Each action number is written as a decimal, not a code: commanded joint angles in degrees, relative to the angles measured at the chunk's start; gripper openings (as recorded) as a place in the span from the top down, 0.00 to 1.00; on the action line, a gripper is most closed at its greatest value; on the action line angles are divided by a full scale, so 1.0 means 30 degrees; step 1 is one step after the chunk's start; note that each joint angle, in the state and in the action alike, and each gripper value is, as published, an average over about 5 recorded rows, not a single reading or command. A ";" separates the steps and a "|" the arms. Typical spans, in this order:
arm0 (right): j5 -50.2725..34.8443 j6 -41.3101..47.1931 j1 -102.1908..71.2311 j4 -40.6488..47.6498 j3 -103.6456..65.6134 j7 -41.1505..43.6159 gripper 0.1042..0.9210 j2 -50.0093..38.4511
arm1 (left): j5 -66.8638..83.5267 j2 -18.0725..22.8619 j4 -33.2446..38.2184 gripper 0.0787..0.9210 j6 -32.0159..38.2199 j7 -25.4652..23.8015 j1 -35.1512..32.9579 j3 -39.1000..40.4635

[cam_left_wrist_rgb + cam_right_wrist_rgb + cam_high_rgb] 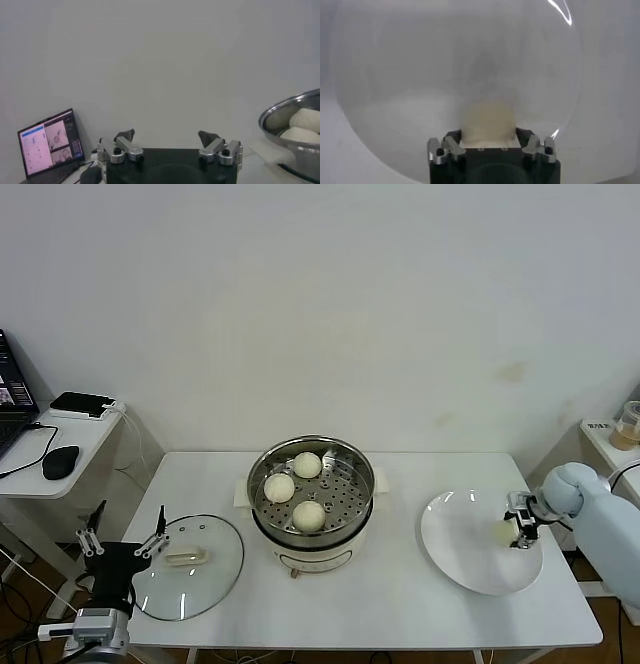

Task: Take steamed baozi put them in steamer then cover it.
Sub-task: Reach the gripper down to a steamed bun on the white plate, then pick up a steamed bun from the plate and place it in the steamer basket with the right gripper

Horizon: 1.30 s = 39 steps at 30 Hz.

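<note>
From the head view, three smooth cream-white baozi (308,515) sit on the perforated tray of the shiny steamer (312,502) mid-bench (400,604), the glass cover (190,567) lies left of the steamer near the wide-open left pincer (122,539), and a white wall stands behind. In the right wrist view, the right pincer (488,134) is closing on the fourth baozi (487,119) on the white plate (395,90) right of the steamer.

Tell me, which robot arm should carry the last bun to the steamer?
The right. Its gripper is already closing on the last baozi on the plate. The left gripper waits open beside the glass lid.
</note>
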<state>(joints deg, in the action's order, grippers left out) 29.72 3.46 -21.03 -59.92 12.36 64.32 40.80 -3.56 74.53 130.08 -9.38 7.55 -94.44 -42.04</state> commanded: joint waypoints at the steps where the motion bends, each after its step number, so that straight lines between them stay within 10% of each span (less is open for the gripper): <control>1: -0.0184 0.0133 0.0214 -0.0239 0.0110 0.0186 0.41 -0.0100 | -0.0003 0.0011 0.0066 0.12 0.0008 0.0007 -0.0021 -0.0001; 18: -0.7521 0.3802 0.8713 -0.7203 0.7411 0.0735 0.43 -0.3491 | -0.0039 -0.0022 0.0430 0.12 -0.0012 0.0013 0.0061 0.0325; 39: -1.7067 0.9272 1.7078 -0.8496 1.6110 -0.3578 0.41 0.4181 | -0.0309 0.0161 0.0192 0.12 0.0013 0.0043 0.0235 0.0472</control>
<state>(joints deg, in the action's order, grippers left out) -9.77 24.33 22.70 -83.57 51.75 58.73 45.40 -4.47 74.98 130.76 -9.33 7.67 -93.74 -40.64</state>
